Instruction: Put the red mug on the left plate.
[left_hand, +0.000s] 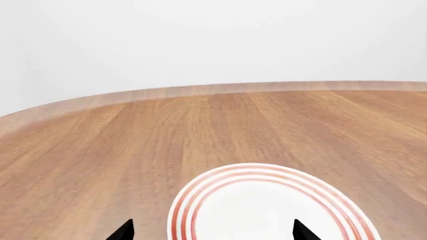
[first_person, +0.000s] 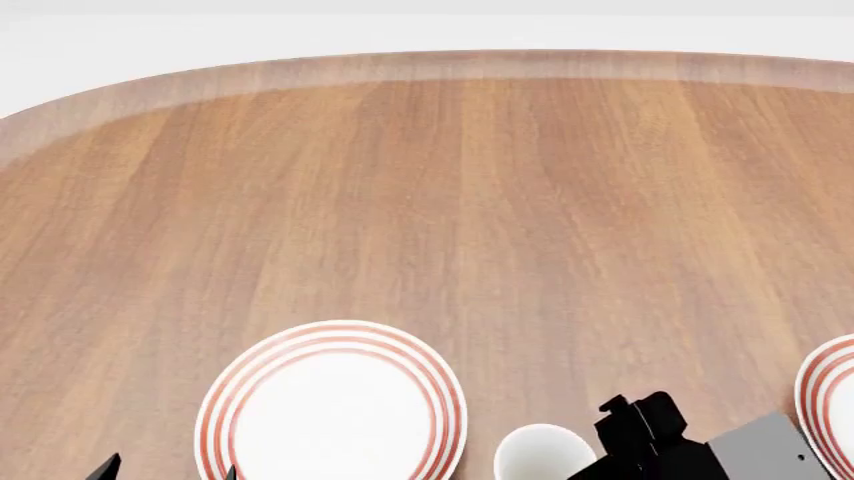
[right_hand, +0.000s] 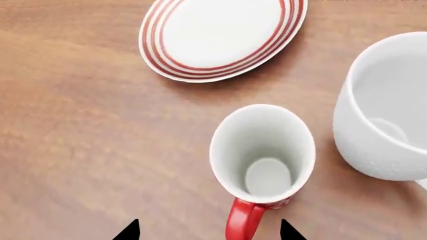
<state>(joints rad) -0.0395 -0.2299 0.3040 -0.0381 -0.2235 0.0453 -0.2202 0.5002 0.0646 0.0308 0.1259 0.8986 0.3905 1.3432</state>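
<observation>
Your right gripper (right_hand: 208, 231) hangs over the red mug (right_hand: 262, 155), jaws spread wide with the red handle between the tips, not touching. The mug stands upright on the wooden table (first_person: 507, 230), between the left plate (right_hand: 223, 35) and a larger white mug (right_hand: 387, 110). Your left gripper (left_hand: 213, 232) sits agape beside that plate.

We see a brown wood-grain table (first_person: 534, 220) with a paler edge, the left plate (first_person: 331, 412) white with thin red concentric rings at its rim, the red mug (right_hand: 261, 155) white inside with a red handle, a plain white mug (right_hand: 387, 110) and black gripper fingertips (right_hand: 130, 231)
</observation>
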